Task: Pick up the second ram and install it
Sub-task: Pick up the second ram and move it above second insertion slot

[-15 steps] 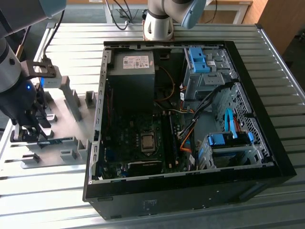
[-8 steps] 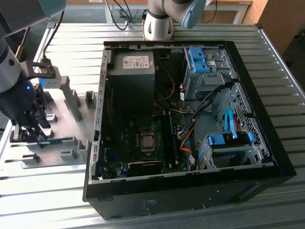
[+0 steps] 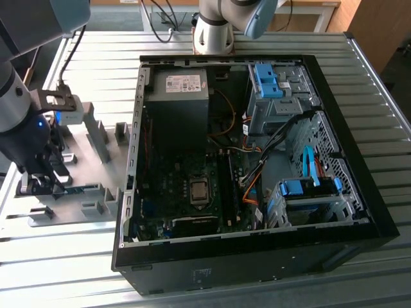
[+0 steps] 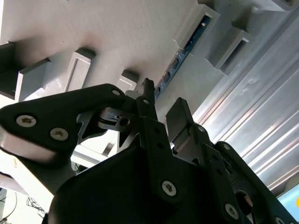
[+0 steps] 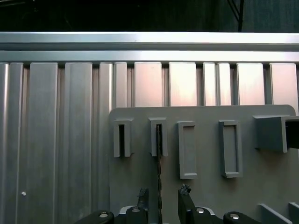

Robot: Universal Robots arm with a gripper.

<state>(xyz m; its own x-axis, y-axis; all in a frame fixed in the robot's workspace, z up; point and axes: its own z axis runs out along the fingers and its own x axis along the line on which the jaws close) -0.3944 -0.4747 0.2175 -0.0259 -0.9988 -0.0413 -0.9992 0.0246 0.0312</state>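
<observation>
The second ram [image 5: 159, 161] stands on edge in a slot of the grey holder plate [image 5: 261, 186], seen as a thin dark strip. In the second wrist view the ram [image 4: 183, 49] shows its blue-green edge with small chips. My gripper [image 5: 163, 196] is open and low over the plate, one fingertip on each side of the ram's near end, with a small gap on both sides. The second wrist view shows the gripper [image 4: 162, 106] straddling that same end. In the exterior view the gripper [image 3: 42, 185] hangs over the holder plate [image 3: 83, 215] at the exterior view's left.
An open computer case [image 3: 359, 212] lies at the exterior view's right, with motherboard [image 3: 186, 192], power supply [image 3: 176, 96] and light-blue drive-bay latches [image 3: 266, 77]. Grey holder blocks [image 3: 96, 131] rise from the plate. Ribbed metal tabletop [image 5: 46, 140] surrounds it.
</observation>
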